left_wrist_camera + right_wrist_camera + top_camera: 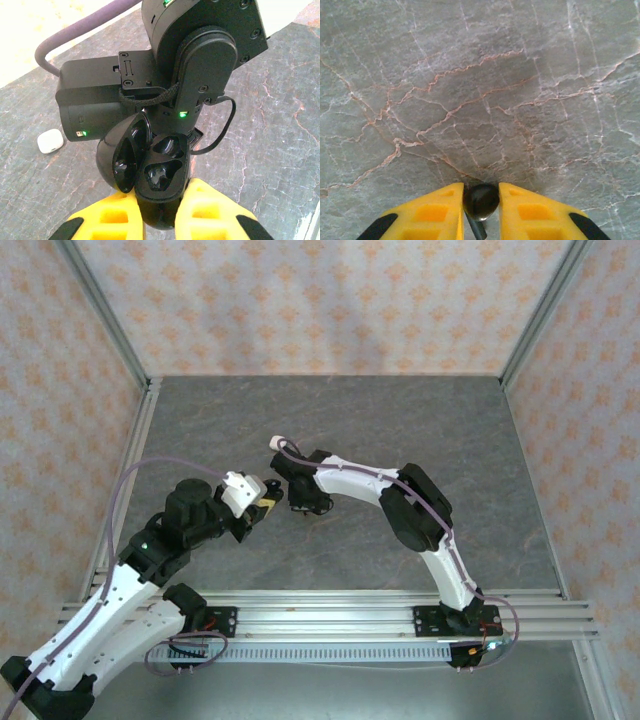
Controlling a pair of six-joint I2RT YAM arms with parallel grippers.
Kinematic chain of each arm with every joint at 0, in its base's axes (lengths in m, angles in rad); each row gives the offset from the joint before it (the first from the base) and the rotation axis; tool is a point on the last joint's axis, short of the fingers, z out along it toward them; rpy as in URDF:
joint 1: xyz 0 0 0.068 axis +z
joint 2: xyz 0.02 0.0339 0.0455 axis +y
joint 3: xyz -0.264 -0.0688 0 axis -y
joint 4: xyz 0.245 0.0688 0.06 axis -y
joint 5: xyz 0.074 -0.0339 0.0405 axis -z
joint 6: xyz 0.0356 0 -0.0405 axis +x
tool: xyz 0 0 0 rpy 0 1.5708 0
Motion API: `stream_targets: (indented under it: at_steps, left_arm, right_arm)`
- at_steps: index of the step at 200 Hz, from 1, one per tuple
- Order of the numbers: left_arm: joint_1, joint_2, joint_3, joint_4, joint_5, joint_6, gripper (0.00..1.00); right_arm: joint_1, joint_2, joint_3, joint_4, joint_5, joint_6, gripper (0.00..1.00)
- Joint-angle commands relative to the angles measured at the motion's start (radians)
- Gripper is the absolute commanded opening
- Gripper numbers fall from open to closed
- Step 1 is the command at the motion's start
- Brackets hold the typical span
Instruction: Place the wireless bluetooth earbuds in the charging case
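— Left tool (159, 194): clamped on the lower body of the black charging case (162, 172), with the lid swung open to the left. Plain enough from the left wrist.

— And the right tool (480, 188)?

— Open around a black earbud (481, 201), going by the right wrist view. Rounded head between the yellow fingers, stem cut off by the bottom edge.

— Any of that from the top?

— Barely. Left tool (264, 506) and right tool (306, 504) just beside each other above the middle of the bench (400, 420). Case and earbud too small and dark to pick out there.

— Inside the case?

— Two dark wells. Hard to tell whether filled or bare, with just a glint in the nearer one.

— Earbud right over the case, then?

— No, but cannot tell its height against the case. Fingertips of the right tool hidden behind its own black body in the left wrist view, with that body beyond and below the open case.

— Anything else worth noting?

— A white case (50, 140), closed, lying on the bench off to the left, well apart from the black one.
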State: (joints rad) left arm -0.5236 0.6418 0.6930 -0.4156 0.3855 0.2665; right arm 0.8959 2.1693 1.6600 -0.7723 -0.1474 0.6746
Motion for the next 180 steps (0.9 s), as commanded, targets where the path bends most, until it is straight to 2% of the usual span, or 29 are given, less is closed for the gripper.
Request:
stream_targets:
  at_steps: [1, 86, 180]
  left_arm:
    - [0.000, -0.029, -0.020, 0.018, 0.021, 0.025, 0.00]
    - [0.000, -0.029, -0.034, 0.073, 0.042, -0.018, 0.00]
    - [-0.003, 0.035, -0.034, 0.247, 0.092, -0.127, 0.00]
  right_arm:
    - [0.003, 0.021, 0.008, 0.007, 0.014, -0.017, 0.21]
    - [0.003, -0.238, -0.157, 0.100, 0.141, -0.040, 0.12]
    - [0.018, -0.748, -0.485, 0.468, 0.270, -0.048, 0.11]
